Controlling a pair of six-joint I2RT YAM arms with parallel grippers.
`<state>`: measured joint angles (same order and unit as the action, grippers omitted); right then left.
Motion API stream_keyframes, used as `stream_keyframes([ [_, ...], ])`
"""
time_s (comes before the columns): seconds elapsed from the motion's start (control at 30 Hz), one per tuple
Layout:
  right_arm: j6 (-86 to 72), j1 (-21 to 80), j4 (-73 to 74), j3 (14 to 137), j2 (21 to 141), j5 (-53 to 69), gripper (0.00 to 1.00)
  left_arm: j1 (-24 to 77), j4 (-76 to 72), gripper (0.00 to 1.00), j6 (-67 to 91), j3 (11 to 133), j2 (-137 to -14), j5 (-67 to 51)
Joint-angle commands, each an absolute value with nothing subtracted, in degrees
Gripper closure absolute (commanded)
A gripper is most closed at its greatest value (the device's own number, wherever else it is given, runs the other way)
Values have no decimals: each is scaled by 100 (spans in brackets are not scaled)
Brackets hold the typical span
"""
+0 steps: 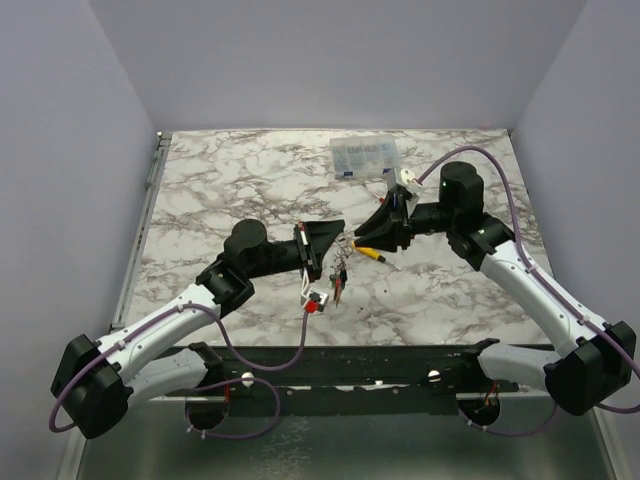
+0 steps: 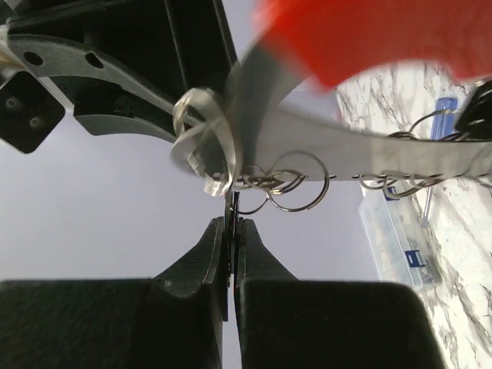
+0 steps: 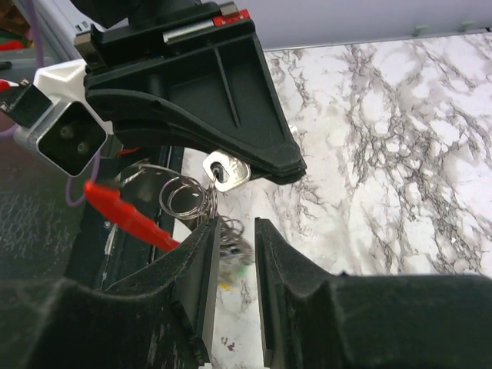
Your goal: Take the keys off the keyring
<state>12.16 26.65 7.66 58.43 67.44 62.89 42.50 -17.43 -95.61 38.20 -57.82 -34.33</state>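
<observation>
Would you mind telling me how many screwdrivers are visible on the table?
2: a yellow-handled screwdriver beside the right gripper, and a blue-handled screwdriver beside the clear box. Others may be hidden.

Keyring (image 2: 361, 146): thin, smooth silvery metal rings. Keys (image 3: 227, 173): shiny bare metal. Left gripper (image 2: 233, 231), right gripper (image 3: 233, 238): matt black plastic. Table (image 3: 384, 154): smooth marble-pattern top. Parts box (image 1: 365, 155): clear plastic.

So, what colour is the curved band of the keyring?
The keyring band is silvery, clearest in the left wrist view.
</observation>
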Motion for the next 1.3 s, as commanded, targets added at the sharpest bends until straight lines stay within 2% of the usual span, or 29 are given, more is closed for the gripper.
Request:
stream_keyframes([
  [0.0,1475,2675,903,6115,6781,6664,67,4285,-1894,100,-9615,3961,-5842,-3683],
  [0.4,1761,2769,1346,6178,6902,6569,62,4306,-1899,100,-9654,3993,-5916,-3657],
  [0.93,2124,2825,1611,6091,6987,6455,64,4313,-1941,100,-9624,4122,-6080,-3604],
  [1.17,2107,2839,1517,6108,7090,6448,68,4318,-1959,100,-9637,4209,-6145,-3621],
  [1.2,2064,2839,1479,6114,7107,6430,70,4322,-1972,100,-9641,4214,-6156,-3621],
  [1.27,2040,2839,1518,6167,7154,6391,82,4318,-1985,100,-9650,4226,-6168,-3609],
])
